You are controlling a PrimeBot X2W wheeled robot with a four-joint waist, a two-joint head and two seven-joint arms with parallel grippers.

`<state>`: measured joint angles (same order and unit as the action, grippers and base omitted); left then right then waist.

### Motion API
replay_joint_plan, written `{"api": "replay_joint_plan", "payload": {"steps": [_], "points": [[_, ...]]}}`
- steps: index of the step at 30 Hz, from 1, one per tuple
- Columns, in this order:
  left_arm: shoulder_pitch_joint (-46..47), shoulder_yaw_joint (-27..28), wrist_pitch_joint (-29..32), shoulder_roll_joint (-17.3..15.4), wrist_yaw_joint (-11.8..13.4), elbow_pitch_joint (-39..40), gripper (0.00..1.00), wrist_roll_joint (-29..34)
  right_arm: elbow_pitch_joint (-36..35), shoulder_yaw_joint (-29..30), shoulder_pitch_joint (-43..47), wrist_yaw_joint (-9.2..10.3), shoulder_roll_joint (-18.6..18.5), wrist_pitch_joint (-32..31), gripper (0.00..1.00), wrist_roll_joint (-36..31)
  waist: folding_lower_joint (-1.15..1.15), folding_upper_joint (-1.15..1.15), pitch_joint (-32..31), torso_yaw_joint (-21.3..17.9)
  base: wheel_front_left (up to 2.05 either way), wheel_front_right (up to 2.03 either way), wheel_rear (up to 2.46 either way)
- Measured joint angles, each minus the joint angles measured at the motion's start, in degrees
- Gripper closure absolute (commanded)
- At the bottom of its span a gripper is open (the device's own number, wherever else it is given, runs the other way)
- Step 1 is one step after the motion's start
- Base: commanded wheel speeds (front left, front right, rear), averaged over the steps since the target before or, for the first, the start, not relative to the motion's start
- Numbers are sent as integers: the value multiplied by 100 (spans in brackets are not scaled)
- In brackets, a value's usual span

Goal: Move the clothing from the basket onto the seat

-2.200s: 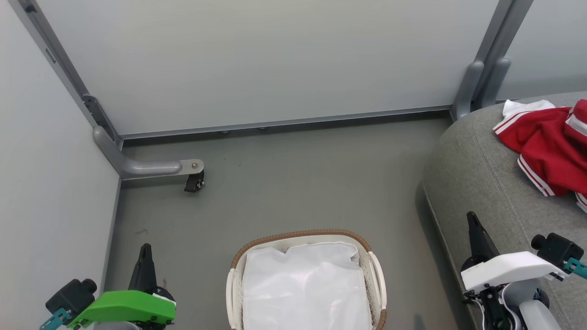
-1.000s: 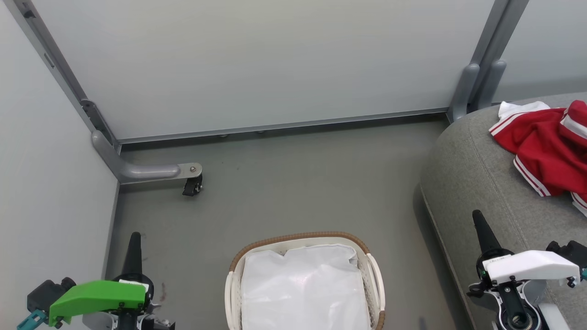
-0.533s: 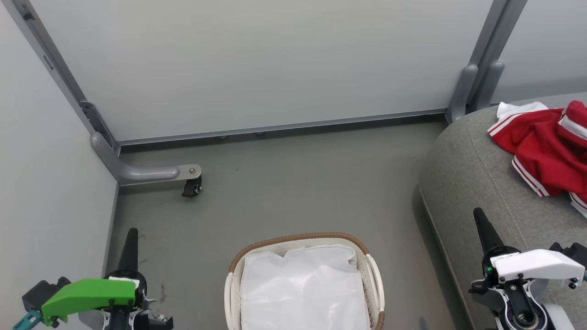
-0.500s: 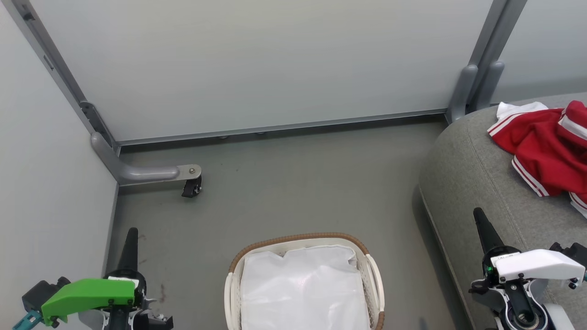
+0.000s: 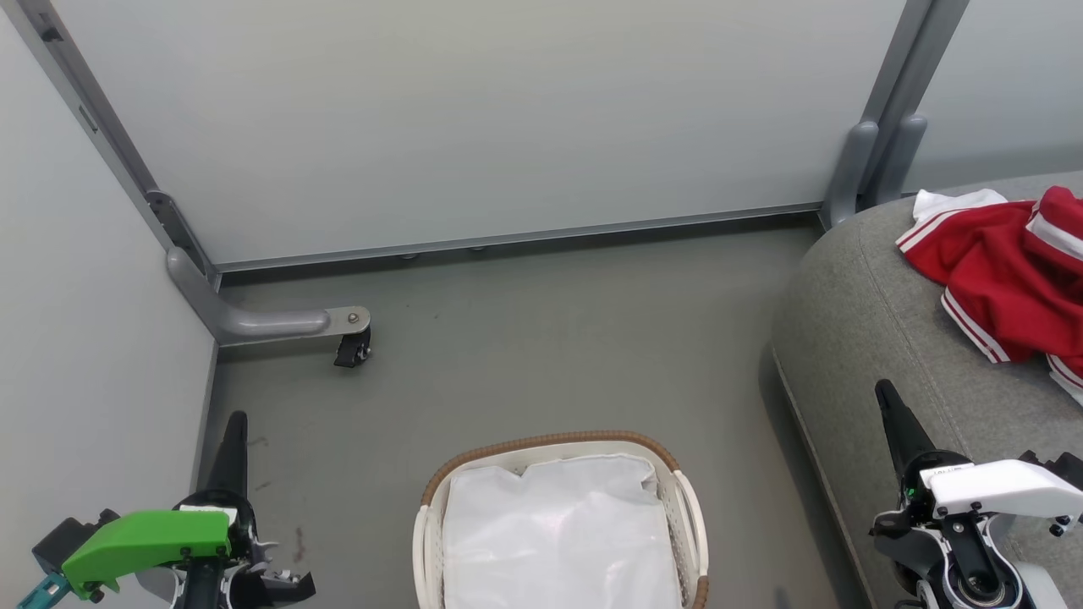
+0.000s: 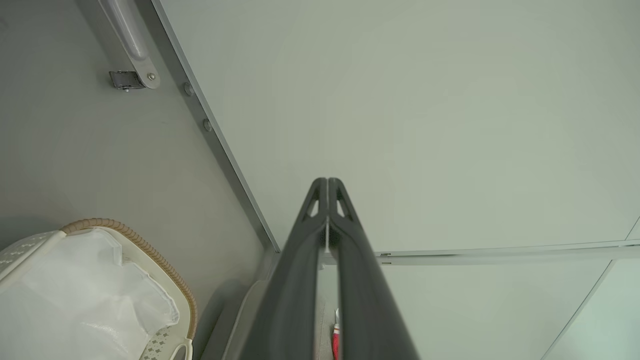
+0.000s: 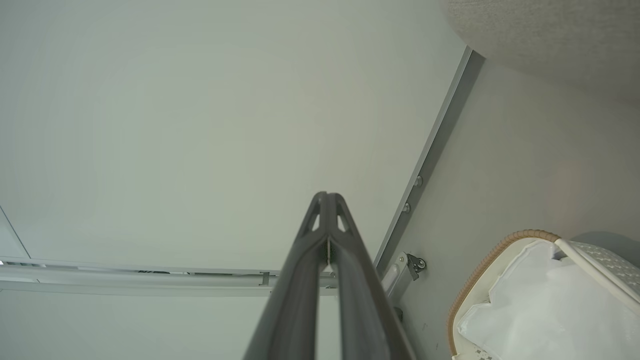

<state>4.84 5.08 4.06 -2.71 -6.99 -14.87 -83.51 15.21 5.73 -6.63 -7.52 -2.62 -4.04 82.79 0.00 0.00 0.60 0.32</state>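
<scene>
The red clothing (image 5: 1011, 277) with white stripe trim lies heaped on the grey seat (image 5: 871, 313) at the right edge of the head view. On the floor at the bottom centre stands the basket (image 5: 554, 447); inside it I see just its plain white liner (image 5: 558, 533). My left gripper (image 5: 236, 425) is shut and empty at the lower left, well left of the basket. At the lower right my right gripper (image 5: 885, 394) is shut and empty over the seat's front edge. The left wrist view has the basket (image 6: 145, 250) and left gripper (image 6: 327, 184); the right wrist view has the basket (image 7: 480, 272) and right gripper (image 7: 326, 197).
Pale partition panels close off the back and left, with a grey metal foot (image 5: 262, 320) and black caster (image 5: 351, 348) on the floor near the left corner. A grey post (image 5: 876, 156) stands behind the seat. Open grey floor (image 5: 550, 347) lies between basket and back panel.
Both grippers have turned and risen slightly near the bottom corners of the head view and stayed shut. The head camera has shifted slightly. Basket and clothing have not moved.
</scene>
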Motion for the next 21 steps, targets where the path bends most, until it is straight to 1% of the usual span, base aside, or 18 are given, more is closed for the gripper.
{"api": "replay_joint_plan", "payload": {"steps": [21], "points": [[84,127,226,-1,-31,65,100,-746,-98,68,10,1,-7,-225,100,820,0,0,-37,-27,0,0,0]]}}
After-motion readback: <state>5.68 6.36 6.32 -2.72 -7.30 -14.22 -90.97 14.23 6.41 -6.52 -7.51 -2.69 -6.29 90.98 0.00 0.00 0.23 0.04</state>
